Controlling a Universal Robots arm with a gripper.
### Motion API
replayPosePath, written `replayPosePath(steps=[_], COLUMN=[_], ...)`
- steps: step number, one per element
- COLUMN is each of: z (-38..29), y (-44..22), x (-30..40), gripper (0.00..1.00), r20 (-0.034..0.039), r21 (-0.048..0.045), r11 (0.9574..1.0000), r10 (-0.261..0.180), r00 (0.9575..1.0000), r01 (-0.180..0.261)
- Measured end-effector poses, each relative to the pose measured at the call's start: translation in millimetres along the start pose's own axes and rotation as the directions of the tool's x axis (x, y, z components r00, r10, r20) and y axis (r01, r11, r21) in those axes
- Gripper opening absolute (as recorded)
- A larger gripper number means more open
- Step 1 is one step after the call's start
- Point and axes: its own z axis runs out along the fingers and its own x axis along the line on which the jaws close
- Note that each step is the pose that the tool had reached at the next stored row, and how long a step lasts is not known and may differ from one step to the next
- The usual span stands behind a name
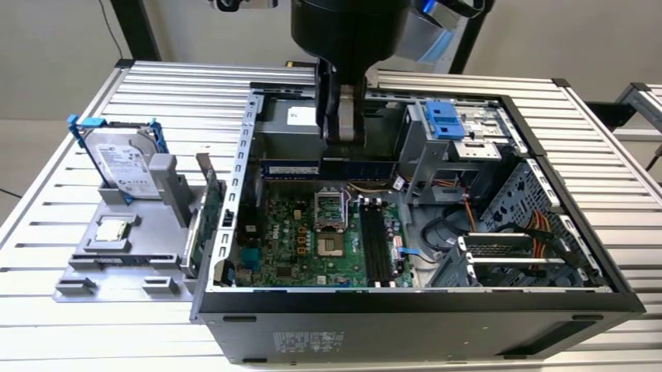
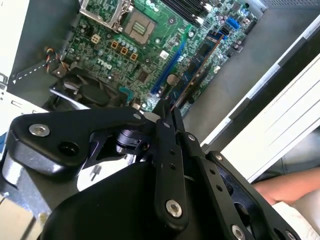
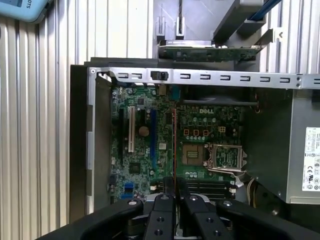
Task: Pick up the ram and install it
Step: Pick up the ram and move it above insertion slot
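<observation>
Slatted metal table (image 1: 155, 85) is carrying an open computer case (image 1: 414, 314), motherboard (image 1: 294, 240) facing up. I am reaching down into the case, my gripper (image 1: 346, 149) pinching narrow on the ram (image 1: 294, 167). The blue stick is hanging level above the board, near the processor socket (image 1: 329, 209); in both wrist views it is showing edge-on, seemingly not touching the black slots (image 1: 377, 244).

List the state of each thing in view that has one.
hand, shut on the ram.
ram, gripped, hanging above the motherboard, not in a slot.
computer case, lying on its side, panel off.
memory slots, empty.
processor socket, cover open, empty.
hard drive, upright in the grey holder.
green card, upright beside the case.
</observation>
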Motion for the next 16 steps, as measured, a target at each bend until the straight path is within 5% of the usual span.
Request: replayPosePath(steps=[8,16], z=[5.9,6.4], y=[-0.5,-0.6], x=[-11.0,-12.1], gripper=[0.00,0.00], r20=[0.0001,0.0000], r21=[0.0000,0.0000], r11=[1.0000,1.0000], r10=[0.002,0.002], r00=[1.0000,1.0000], r01=[-0.002,-0.002])
